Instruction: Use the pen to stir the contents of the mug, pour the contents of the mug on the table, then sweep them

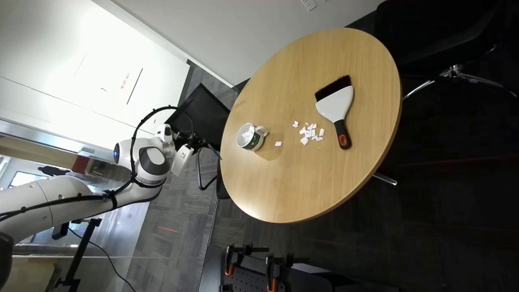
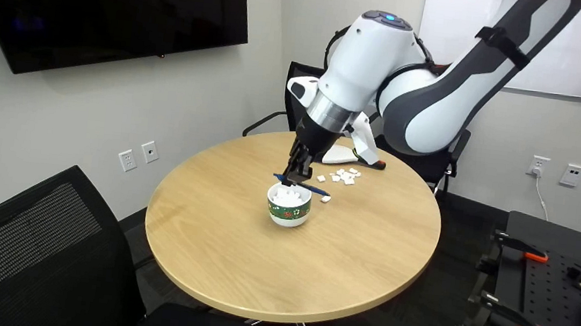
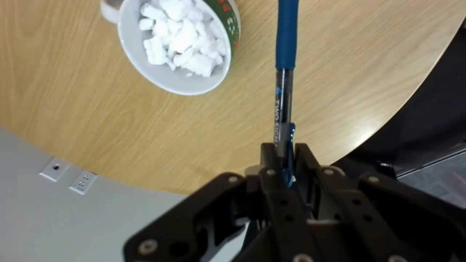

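Note:
The mug is a white cup with a green patterned band and a handle, upright on the round wooden table (image 2: 343, 276). The mug shows in both exterior views (image 1: 256, 142) (image 2: 288, 214) and in the wrist view (image 3: 130, 40). White crumb-like contents (image 3: 185, 40) fill much of it. My gripper (image 3: 284, 151) is shut on a blue pen (image 3: 286, 40), holding it near one end. In the wrist view the pen lies beside the mug, not in it. In an exterior view the gripper (image 2: 297, 179) hangs above the mug's rim, the pen (image 2: 314, 189) roughly level.
Several loose white bits (image 1: 311, 133) lie on the table, with a lone one (image 1: 278, 143) by the mug. A white brush (image 1: 336, 103) with dark bristles and a black handle lies beyond them. Black chairs (image 2: 33, 244) stand around the table; a wall screen (image 2: 113, 4) hangs nearby.

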Available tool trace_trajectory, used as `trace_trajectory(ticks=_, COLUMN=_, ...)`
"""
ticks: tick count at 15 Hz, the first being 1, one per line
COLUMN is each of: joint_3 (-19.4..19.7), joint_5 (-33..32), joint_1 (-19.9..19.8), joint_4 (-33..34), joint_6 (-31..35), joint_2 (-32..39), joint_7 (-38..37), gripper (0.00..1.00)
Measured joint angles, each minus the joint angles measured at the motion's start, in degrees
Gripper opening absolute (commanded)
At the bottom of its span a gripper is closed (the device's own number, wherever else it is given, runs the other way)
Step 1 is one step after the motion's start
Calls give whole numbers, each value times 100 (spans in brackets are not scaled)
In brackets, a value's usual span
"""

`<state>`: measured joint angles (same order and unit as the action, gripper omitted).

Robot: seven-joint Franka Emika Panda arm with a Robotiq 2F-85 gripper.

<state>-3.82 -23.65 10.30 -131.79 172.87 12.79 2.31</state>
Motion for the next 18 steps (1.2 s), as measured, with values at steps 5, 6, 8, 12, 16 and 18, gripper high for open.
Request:
trace_trajectory(ticks=5, joint_3=1232, joint_5=-1252, joint_1=785, joint_4=114, joint_6=2, joint_2=-536, joint_7=-2165, gripper=4)
trace_trajectory(ticks=6, joint_3=1518, joint_5=-1571, joint_1=943, joint_4=194, joint_6=2, joint_2=-568, joint_7=-2635, gripper=4)
trace_trajectory(ticks=8, joint_3=2054, joint_5=-2147, joint_1=1244, joint_4=385, joint_6=2, joint_2=-561, joint_7=-3543, gripper=4)
trace_trajectory(ticks=12, joint_3=2993, joint_5=-3014, joint_1=1905, joint_4=870, joint_6=1, joint_2=-395, joint_7=-4853, gripper=17)
trace_trajectory(ticks=16, joint_3=3032, joint_5=-3016, joint_1=1974, joint_4=969, joint_6=0, joint_2=-285, joint_7=-4890, gripper=4)
trace_trajectory(ticks=18, joint_3=3038, joint_5=-3031, joint_1=1986, joint_4=971, joint_6=-14, joint_2=-233, joint_7=-5033, gripper=4)
